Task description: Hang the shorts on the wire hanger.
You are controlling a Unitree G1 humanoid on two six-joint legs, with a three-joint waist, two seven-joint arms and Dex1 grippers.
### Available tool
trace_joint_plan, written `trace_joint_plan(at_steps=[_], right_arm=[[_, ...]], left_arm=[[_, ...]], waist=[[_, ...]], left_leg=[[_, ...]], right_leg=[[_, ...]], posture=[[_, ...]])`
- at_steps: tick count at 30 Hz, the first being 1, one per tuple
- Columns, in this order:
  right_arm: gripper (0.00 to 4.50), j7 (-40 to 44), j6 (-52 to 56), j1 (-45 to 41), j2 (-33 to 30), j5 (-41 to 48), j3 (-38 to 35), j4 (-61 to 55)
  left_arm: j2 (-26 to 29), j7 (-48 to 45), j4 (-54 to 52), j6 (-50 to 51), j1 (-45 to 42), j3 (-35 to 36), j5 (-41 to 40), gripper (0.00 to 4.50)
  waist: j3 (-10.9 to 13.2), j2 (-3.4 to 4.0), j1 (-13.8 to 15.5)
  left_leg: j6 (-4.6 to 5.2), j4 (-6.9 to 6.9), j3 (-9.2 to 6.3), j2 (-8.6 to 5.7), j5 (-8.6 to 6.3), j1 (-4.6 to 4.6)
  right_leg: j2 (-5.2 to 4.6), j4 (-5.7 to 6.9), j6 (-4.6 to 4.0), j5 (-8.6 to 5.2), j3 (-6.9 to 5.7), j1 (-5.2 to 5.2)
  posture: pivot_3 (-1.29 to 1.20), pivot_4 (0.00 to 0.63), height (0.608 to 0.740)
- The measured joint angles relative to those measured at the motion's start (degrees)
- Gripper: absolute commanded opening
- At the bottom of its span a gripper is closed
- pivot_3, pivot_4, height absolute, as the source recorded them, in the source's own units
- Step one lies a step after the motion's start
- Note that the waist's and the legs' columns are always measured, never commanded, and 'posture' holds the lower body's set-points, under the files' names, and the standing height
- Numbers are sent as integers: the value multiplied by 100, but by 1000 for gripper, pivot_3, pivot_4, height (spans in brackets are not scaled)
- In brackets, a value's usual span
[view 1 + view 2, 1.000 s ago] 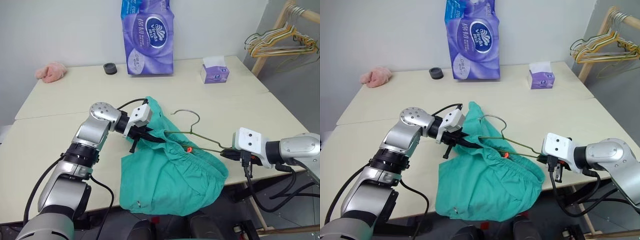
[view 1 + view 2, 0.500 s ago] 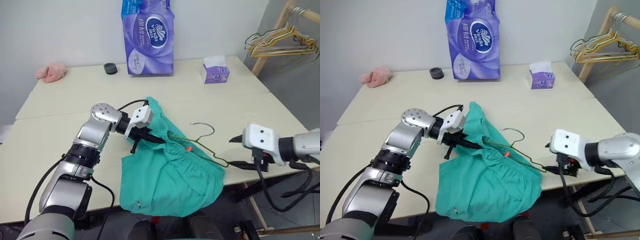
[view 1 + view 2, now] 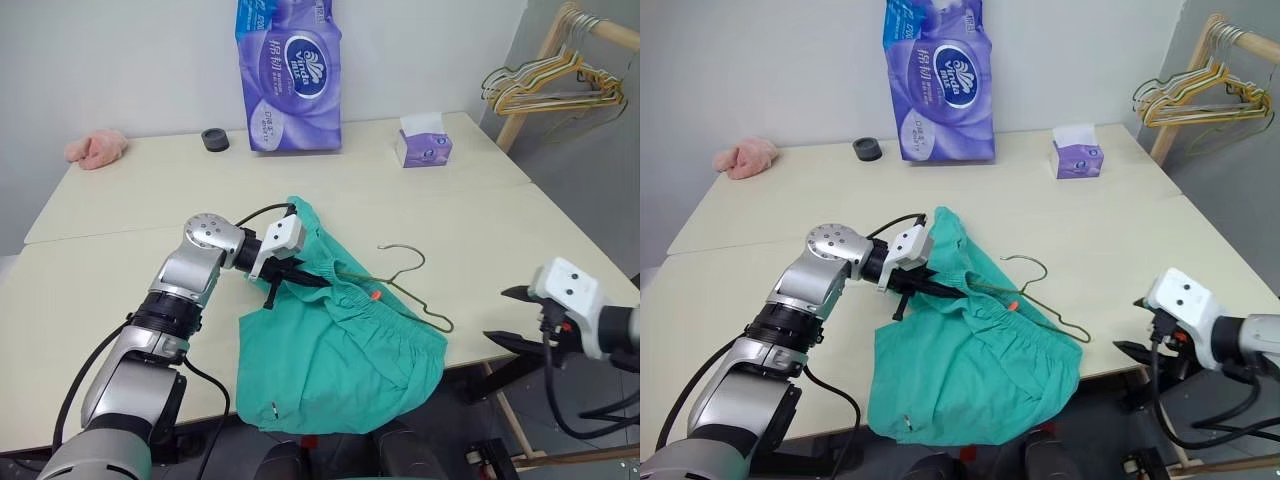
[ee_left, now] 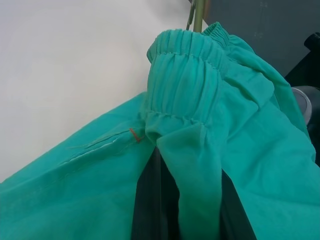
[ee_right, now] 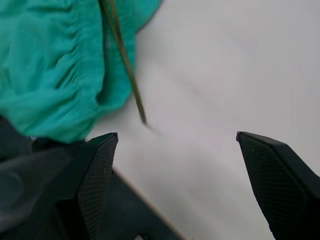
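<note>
Right gripper (image 3: 516, 318) has let go of the wire hanger (image 3: 405, 281) and drawn back off the table (image 3: 120, 215) edge toward four o'clock, fingers spread wide apart.

Shorts (image 3: 335, 345) lie at the table's near edge, six o'clock of the purple tissue pack (image 3: 288, 72), their lower half drooping over it; the left gripper (image 3: 300, 277) is clamped on the gathered waistband, probably to keep it in place. The hanger lies at three o'clock of that grip, one arm tucked inside the waistband, hook standing up, free corner resting on the table.

tissue pack (image 3: 288, 72) | tissue box (image 3: 423, 146) | pink cloth, perhaps (image 3: 95, 148) | black ring (image 3: 213, 139) | hanger bunch (image 3: 545, 88)
</note>
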Motion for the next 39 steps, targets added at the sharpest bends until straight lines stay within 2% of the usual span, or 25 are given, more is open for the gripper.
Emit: trace_joint_plan(at_steps=[3, 8, 19, 22, 32, 39], right_arm=[[4044, -225, 66, -307, 222, 11, 652, 137], [4044, -224, -69, -687, 190, -156, 1389, 657], [4044, 5, -610, -1476, 291, -591, 2480, 1693], [3429, 87, -675, -1703, 353, -666, 2716, 1962], [41, 250, -810, -2188, 691, -956, 3240, 2574], [41, 327, -517, -2239, 796, -823, 3171, 2472]], left_arm=[[-25, -25, 71, -11, -57, -1, 8, 0], [-48, -22, 93, -5, -64, -1, 8, 0], [-53, 24, -83, 102, -54, 1, -9, 0], [-58, 44, -112, 143, -51, 5, -31, 0], [-73, 123, -248, 279, -45, 17, -124, 0], [-46, 382, -273, 89, -39, 176, -95, 0]], waist=[[0, 0, -14], [0, 0, -31], [0, 0, -62], [-1, 0, -61], [-1, 1, -59], [-3, 4, -62]], left_leg=[[0, 1, -1, -1, 0, -3], [0, 3, -3, -2, 0, -2], [0, 3, -5, -1, 0, -2], [0, 4, -6, -2, 0, -3], [0, 6, -8, -2, 0, -5], [-1, 10, -14, -2, 0, -8]], right_leg=[[-1, 0, 0, 0, 0, -1], [-1, 1, -1, 0, -2, -2], [-2, 3, -1, -1, -2, -3], [-3, 4, -1, -1, -3, -4], [-6, 8, -2, 0, -2, -6], [-9, 9, -2, 0, 0, -8]], posture=[[-247, 77, 740], [-232, 76, 740], [-227, 73, 740], [-225, 72, 740], [-219, 65, 740], [-218, 62, 740]])
